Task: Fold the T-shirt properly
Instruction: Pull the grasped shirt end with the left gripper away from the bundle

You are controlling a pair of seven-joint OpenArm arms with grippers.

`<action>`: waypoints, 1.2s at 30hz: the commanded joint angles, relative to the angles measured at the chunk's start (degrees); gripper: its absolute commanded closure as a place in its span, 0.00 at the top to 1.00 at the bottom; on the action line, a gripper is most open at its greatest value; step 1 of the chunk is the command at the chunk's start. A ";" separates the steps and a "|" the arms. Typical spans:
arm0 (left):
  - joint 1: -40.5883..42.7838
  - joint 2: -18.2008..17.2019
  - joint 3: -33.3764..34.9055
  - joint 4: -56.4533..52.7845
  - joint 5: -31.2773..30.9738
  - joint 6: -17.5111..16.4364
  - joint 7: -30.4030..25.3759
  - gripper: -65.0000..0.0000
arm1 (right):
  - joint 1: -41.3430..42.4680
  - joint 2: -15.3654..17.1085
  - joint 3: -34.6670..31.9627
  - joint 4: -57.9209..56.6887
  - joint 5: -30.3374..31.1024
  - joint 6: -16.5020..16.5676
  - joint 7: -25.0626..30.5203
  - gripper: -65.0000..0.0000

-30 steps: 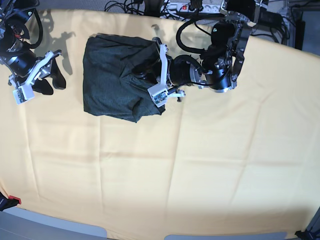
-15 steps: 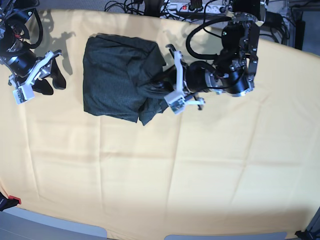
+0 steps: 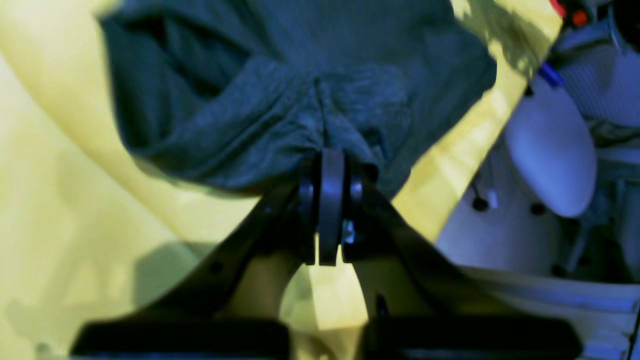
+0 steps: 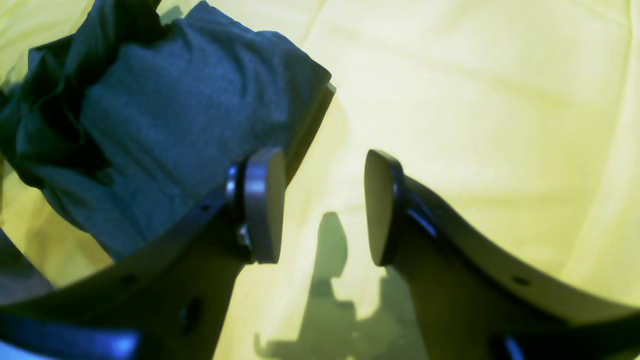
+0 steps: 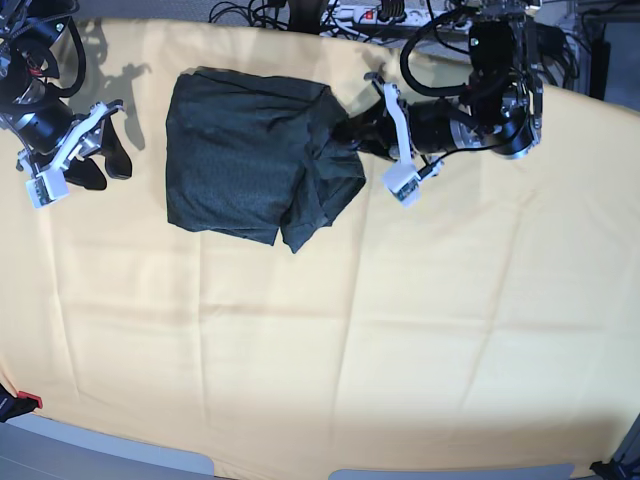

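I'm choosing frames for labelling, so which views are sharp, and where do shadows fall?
Base view: sharp, evenly lit; arm shadows on the yellow cloth upper left. Left wrist view: soft, the T-shirt blurred, background bluish. Right wrist view: right gripper crisp, its shadow on the cloth between its fingers.

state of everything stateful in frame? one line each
T-shirt: bunched and partly folded on the yellow cloth, right edge pinched and pulled out.
Left end effector: shut on the T-shirt's fabric.
Right end effector: open, empty, beside the T-shirt.
Yellow cloth: spread flat, lightly creased.
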 commanded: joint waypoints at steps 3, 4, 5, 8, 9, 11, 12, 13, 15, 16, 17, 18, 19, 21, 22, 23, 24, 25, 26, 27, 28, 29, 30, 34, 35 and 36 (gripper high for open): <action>0.96 0.07 -0.11 1.03 -1.49 -0.02 -0.74 0.00 | 0.17 0.83 0.31 0.98 1.20 0.08 1.33 0.41; 1.09 0.09 -0.11 1.03 -1.49 0.00 -0.74 0.00 | 0.17 0.83 0.31 0.98 1.20 0.08 1.31 0.41; 1.20 0.09 -0.11 1.03 -1.53 0.00 -0.74 0.00 | 0.15 0.83 0.31 0.98 1.20 0.08 1.31 0.41; 1.18 0.07 -0.11 1.03 -1.51 0.02 -0.74 0.00 | 0.15 0.83 0.31 0.98 1.20 0.08 1.31 0.41; 1.18 0.07 -0.11 1.03 -1.46 0.04 -0.72 0.00 | 0.15 0.83 0.31 0.98 1.20 0.08 1.31 0.41; 1.16 0.07 -0.37 1.07 -0.98 0.02 -0.74 0.00 | 0.15 0.83 0.31 0.98 1.20 0.08 1.31 0.41; 1.14 0.07 -0.79 1.09 -0.85 0.02 -0.74 0.00 | 0.15 0.83 0.31 0.98 1.20 0.08 1.31 0.41; 1.16 0.07 -1.42 1.11 -0.85 0.02 -0.72 0.00 | 0.15 0.83 0.31 0.98 1.20 0.08 1.31 0.41; 1.16 0.07 -3.65 1.11 -0.63 0.04 -0.74 0.00 | 0.15 0.83 0.31 0.98 1.20 0.08 1.31 0.41; 1.16 0.07 -5.35 1.11 -0.66 0.04 -0.74 0.00 | 0.15 0.83 0.31 0.98 1.20 0.08 1.31 0.41; 1.16 0.07 -7.41 1.11 -0.68 0.07 -0.74 0.00 | 0.15 0.83 0.31 0.98 1.20 0.08 1.31 0.41; 1.16 0.07 -9.73 1.11 -0.70 0.31 -0.76 0.00 | 0.15 0.83 0.31 0.98 1.20 0.08 1.31 0.41; 1.18 0.09 -12.04 1.11 -0.92 1.25 -0.76 0.00 | 0.15 0.83 0.31 0.98 1.20 0.08 1.31 0.41; 1.20 0.11 -16.00 1.11 -1.64 2.82 -0.76 0.00 | 0.15 0.83 0.31 0.98 1.20 0.08 1.31 0.41; 1.20 0.11 -17.38 1.11 -1.53 2.82 -0.76 0.00 | 0.15 0.83 0.31 0.98 1.22 0.08 1.33 0.41; 1.22 0.09 -18.40 1.11 -1.55 2.82 -0.74 0.00 | 0.17 0.83 0.31 0.98 1.22 0.08 1.33 0.41; 1.22 0.07 -19.06 1.11 -1.62 2.82 -0.74 0.00 | 0.17 0.83 0.31 0.98 1.20 0.08 1.55 0.41; 1.22 0.07 -19.26 1.11 -1.88 2.84 -0.72 0.00 | 0.17 0.83 0.31 0.98 1.22 0.08 1.84 0.41; 1.27 0.09 -19.21 1.11 -2.62 2.82 -0.59 0.00 | 0.17 0.83 0.31 0.98 1.20 0.08 2.12 0.41; 1.40 0.09 -19.21 1.11 -3.72 2.75 -0.22 0.00 | 0.17 0.83 0.31 0.98 1.22 0.08 2.45 0.41; 1.66 0.11 -19.17 1.11 -4.68 2.64 -0.04 0.00 | 0.17 0.83 0.31 0.98 1.20 0.08 2.78 0.41; 2.03 0.09 -19.17 1.11 -5.64 1.92 0.00 0.00 | 0.17 0.83 0.31 0.98 1.20 0.08 2.82 0.41; 2.25 0.07 -19.17 1.11 -6.82 1.22 0.35 0.00 | 0.17 0.83 0.31 0.98 1.18 0.08 2.80 0.41; 2.08 0.07 -19.50 1.14 -8.48 0.85 1.14 0.00 | 0.17 0.83 0.31 0.98 1.18 0.08 2.80 0.41; 1.81 0.09 -20.04 1.16 -8.33 0.85 1.09 0.00 | 0.17 0.83 0.31 0.98 1.18 0.08 2.80 0.41; 1.55 0.26 -20.59 1.16 -8.35 0.85 0.92 0.00 | 0.15 0.83 0.31 0.98 1.20 0.08 2.78 0.41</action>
